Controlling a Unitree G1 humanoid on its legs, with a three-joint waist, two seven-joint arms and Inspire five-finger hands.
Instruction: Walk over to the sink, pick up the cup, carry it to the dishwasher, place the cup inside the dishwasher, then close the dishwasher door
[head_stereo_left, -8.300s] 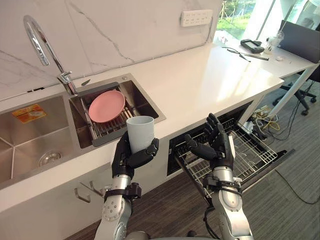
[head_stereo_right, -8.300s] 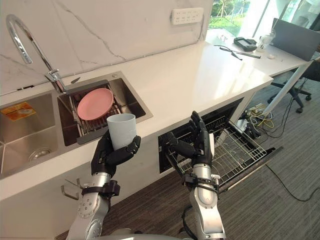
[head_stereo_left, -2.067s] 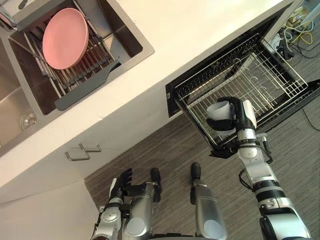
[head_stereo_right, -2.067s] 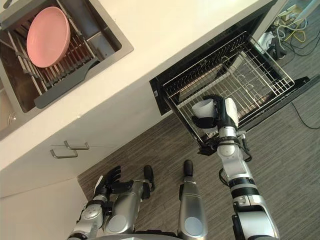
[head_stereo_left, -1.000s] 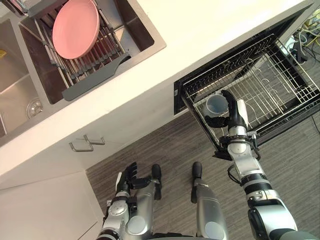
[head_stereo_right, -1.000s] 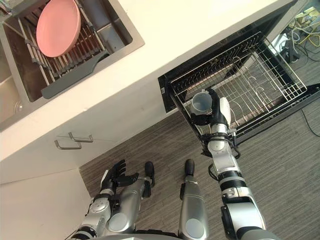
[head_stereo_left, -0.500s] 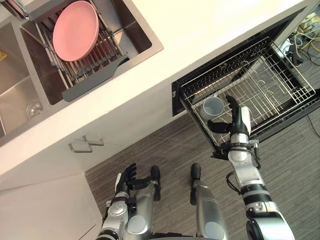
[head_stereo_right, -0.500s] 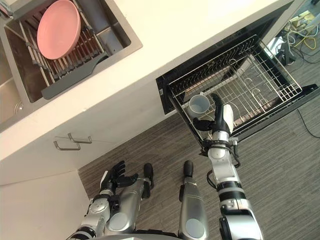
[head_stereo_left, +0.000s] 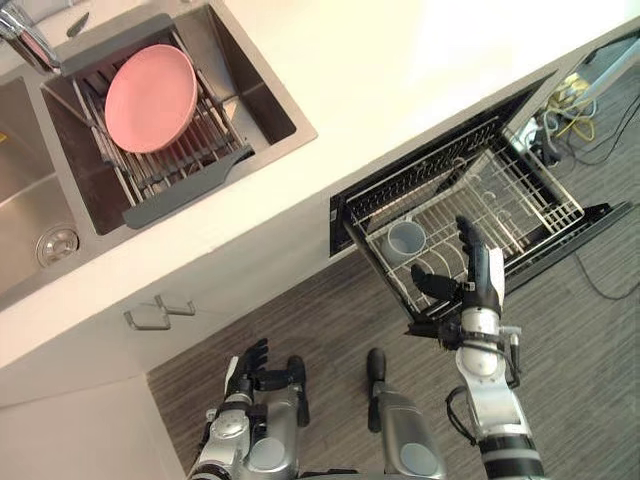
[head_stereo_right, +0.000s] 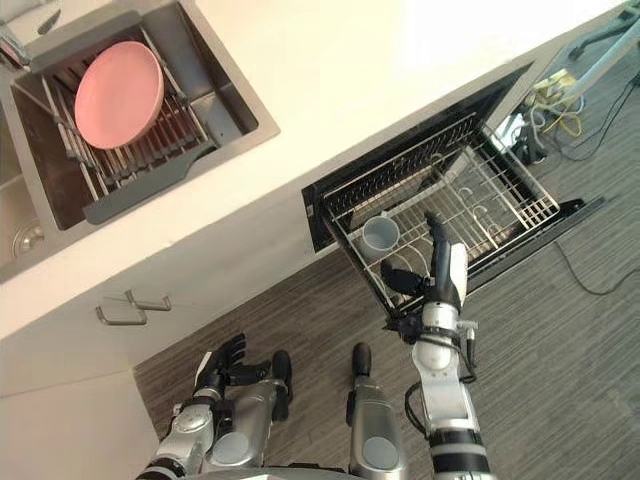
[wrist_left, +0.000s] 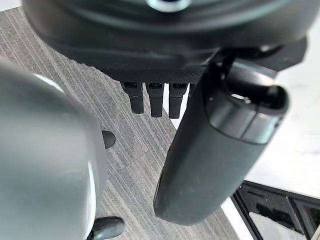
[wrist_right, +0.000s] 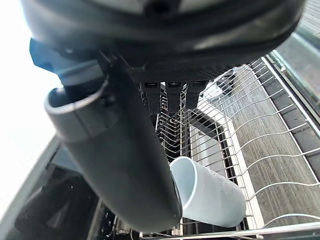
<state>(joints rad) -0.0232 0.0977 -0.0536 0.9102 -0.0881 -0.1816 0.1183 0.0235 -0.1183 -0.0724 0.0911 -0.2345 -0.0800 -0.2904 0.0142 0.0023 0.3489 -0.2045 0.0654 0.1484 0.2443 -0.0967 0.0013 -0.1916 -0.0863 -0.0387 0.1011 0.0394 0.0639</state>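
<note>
The pale blue-grey cup (head_stereo_left: 406, 239) (wrist_right: 210, 192) rests in the near left corner of the pulled-out wire rack (head_stereo_left: 520, 205) of the dishwasher, under the counter. My right hand (head_stereo_left: 474, 277) is open, fingers straight, over the rack and apart from the cup. The dishwasher door (head_stereo_left: 570, 235) lies open, flat below the rack. My left hand (head_stereo_left: 250, 362) hangs low by my side, open and holding nothing.
A pink plate (head_stereo_left: 150, 84) stands in a drying rack inside the sink (head_stereo_left: 255, 85). The white counter (head_stereo_left: 400, 80) runs above the dishwasher. A cabinet handle (head_stereo_left: 158, 310) sits below the sink. Cables (head_stereo_left: 565, 105) lie on the floor at the right.
My right hand let go of the cup, opened and drew back from it. The cup stays in the rack. The camera has shifted.
</note>
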